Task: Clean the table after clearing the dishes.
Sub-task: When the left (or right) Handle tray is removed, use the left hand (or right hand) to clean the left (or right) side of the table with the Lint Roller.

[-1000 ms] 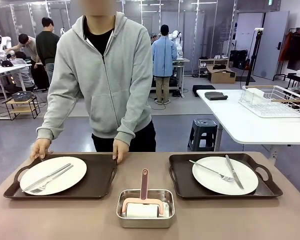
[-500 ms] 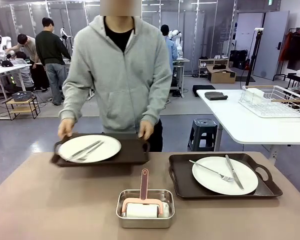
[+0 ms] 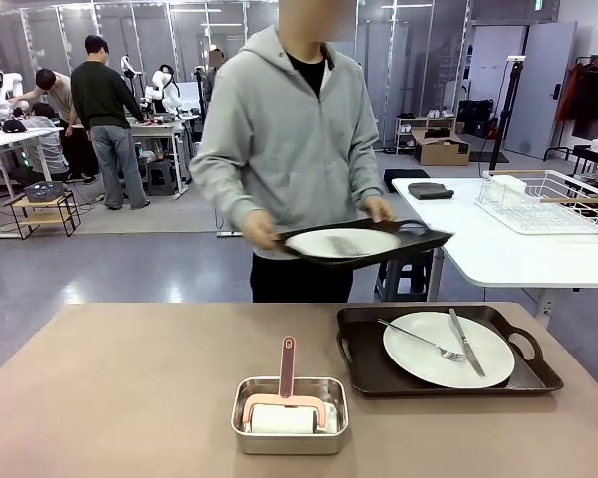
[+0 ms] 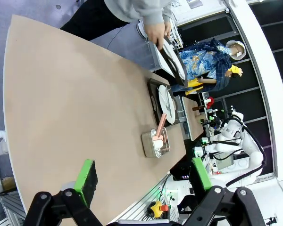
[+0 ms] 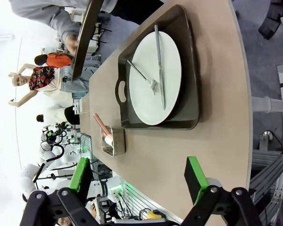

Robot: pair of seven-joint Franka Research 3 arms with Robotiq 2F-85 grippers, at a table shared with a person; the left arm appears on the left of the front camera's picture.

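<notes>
Matt table (image 3: 130, 398), glossy wht plate (image 3: 427, 368) (steel pan (image 3: 289, 444))

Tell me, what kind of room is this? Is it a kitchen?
Probably a robot lab or workshop, not a kitchen. The left arm's black two-finger tool with green pads hangs over the large beige-brown table, a long white worktable stands on a grey floor, and glass partition walls line the back.

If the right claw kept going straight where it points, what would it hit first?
Probably the beige-brown table top, just short of the dark handled tray with the round white plate; depth is unclear.
</notes>
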